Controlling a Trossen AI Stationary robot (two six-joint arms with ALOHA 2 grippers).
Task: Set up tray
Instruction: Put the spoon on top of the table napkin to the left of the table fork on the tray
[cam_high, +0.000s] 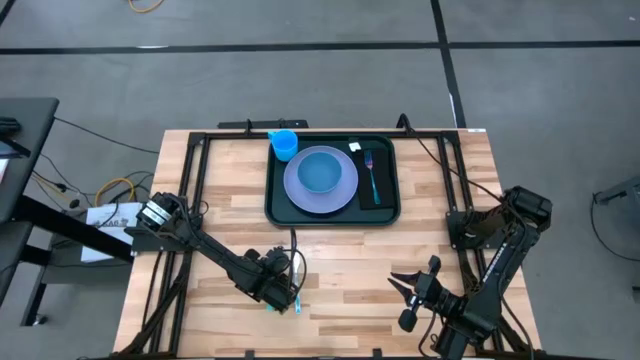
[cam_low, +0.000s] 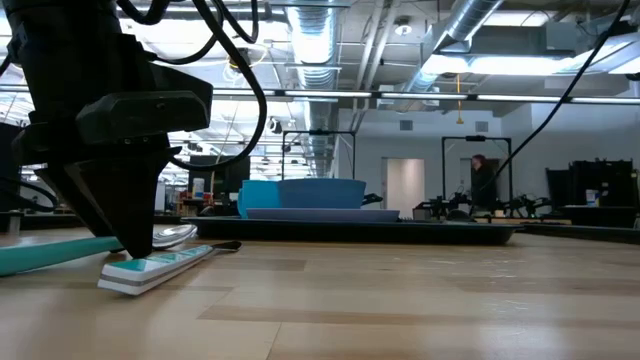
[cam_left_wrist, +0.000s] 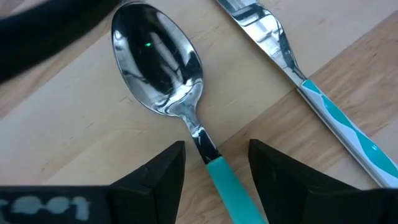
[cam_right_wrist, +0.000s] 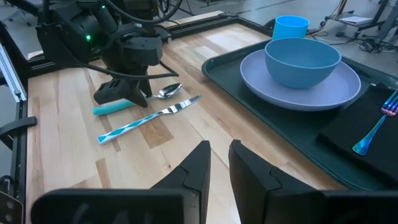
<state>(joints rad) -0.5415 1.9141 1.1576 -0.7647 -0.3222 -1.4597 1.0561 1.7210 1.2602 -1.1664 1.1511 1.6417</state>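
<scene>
- High view: tray (cam_high: 390, 212) at the far middle of the wooden table (cam_high: 240, 190), holding a lavender plate (cam_high: 300, 195) with a blue bowl (cam_high: 320, 172) on it, a blue cup (cam_high: 284, 145) at its far left corner, and a black napkin (cam_high: 381, 188) with a fork (cam_high: 371, 172) on its right side. Left gripper (cam_high: 283, 290) is down at the near middle of the table; right gripper (cam_high: 402, 283) hovers near right, well apart from the tray.
- Low view: left gripper (cam_low: 130, 240) reaches the tabletop beside a knife (cam_low: 160, 268) with a teal-and-white handle; bowl and cup stand on the tray (cam_low: 360, 232) behind.
- Left wrist view: fingers (cam_left_wrist: 155, 180) spread, one on either side of the teal-handled spoon (cam_left_wrist: 165, 68) without pinching it; knife (cam_left_wrist: 292, 65) lies just beside.
- Right wrist view: right fingers (cam_right_wrist: 193, 168) stand close together with a narrow gap, holding nothing; spoon (cam_right_wrist: 134, 99) and knife (cam_right_wrist: 149, 118) lie side by side under the left gripper (cam_right_wrist: 127, 93), tray (cam_right_wrist: 217, 65) to the right.
</scene>
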